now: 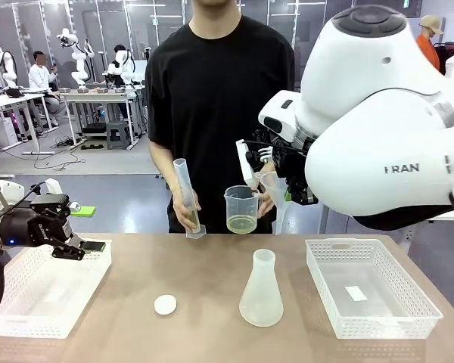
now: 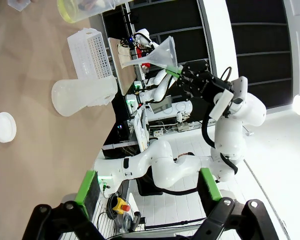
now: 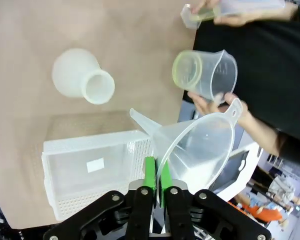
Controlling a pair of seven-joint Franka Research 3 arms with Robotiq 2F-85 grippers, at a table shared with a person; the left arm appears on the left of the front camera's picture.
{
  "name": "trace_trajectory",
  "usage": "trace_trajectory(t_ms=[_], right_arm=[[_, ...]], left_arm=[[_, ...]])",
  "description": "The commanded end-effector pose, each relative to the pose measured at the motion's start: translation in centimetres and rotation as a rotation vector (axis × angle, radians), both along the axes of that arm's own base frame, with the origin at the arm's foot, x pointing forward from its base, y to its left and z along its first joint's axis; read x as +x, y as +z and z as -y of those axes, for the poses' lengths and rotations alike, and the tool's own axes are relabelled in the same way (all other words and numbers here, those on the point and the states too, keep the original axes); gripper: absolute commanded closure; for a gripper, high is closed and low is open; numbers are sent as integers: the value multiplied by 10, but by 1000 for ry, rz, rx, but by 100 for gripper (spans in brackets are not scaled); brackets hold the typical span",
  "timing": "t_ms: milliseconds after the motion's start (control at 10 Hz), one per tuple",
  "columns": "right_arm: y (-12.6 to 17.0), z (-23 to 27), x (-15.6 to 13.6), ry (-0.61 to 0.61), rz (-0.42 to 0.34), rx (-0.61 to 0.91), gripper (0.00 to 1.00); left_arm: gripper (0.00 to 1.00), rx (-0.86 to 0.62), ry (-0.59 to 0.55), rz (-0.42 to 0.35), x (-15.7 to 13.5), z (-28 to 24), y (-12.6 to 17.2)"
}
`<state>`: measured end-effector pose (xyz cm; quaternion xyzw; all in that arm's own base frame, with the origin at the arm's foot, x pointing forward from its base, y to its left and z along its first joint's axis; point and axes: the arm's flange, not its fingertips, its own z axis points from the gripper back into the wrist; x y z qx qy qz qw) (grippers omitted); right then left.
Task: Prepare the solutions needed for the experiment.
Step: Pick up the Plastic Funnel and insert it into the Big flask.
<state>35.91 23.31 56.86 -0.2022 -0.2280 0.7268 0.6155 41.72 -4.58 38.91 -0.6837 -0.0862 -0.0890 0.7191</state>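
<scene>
Room: you look across a tan table [image 1: 212, 265] at a person [image 1: 219, 91] in a black shirt standing at its far side. Work benches and other people are farther back.
Left basket [image 1: 30, 302]: white and perforated, sitting on the table's left end.
Left gripper [image 1: 82, 249]: yours hangs over the basket's far rim with its jaws apart and nothing between them.
Cap [image 1: 165, 305]: small, white and round, lying flat on the table between the left basket and the flask.
Cylinder [image 1: 186, 197]: a clear graduated cylinder, tilted, with its foot at the table's far edge. One of the person's hands [image 1: 192, 206] is wrapped around it, and you can see a yellowish tint at its lower end.
Beaker [image 1: 241, 209]: clear with a printed scale, held upright by the person's other hand [image 3: 207, 104], just beside the cylinder.
Solutions [image 1: 241, 224]: pale yellow liquid, a shallow layer in the bottom of the beaker.
Flask [image 1: 261, 291]: a translucent conical flask, upright at mid-table, on your side of the beaker and apart from it.
Funnel [image 3: 200, 145]: clear plastic, held up off the table just right of the beaker.
Right gripper [image 3: 156, 169]: your green pads are clamped on the funnel's wide rim.
Right basket [image 1: 371, 287]: white, on the table's right end, with a small white label [image 1: 356, 293] lying inside.
</scene>
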Motion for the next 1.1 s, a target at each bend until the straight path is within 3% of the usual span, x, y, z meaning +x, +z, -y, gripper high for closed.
trace_trajectory(t_ms=[0, 1000], right_arm=[[-5, 5, -10, 86, -20, 65, 96], [-12, 0, -29, 114, -51, 35, 96]], left_arm=[[0, -15, 9, 3, 1, 2, 3], [0, -15, 9, 3, 1, 2, 3]])
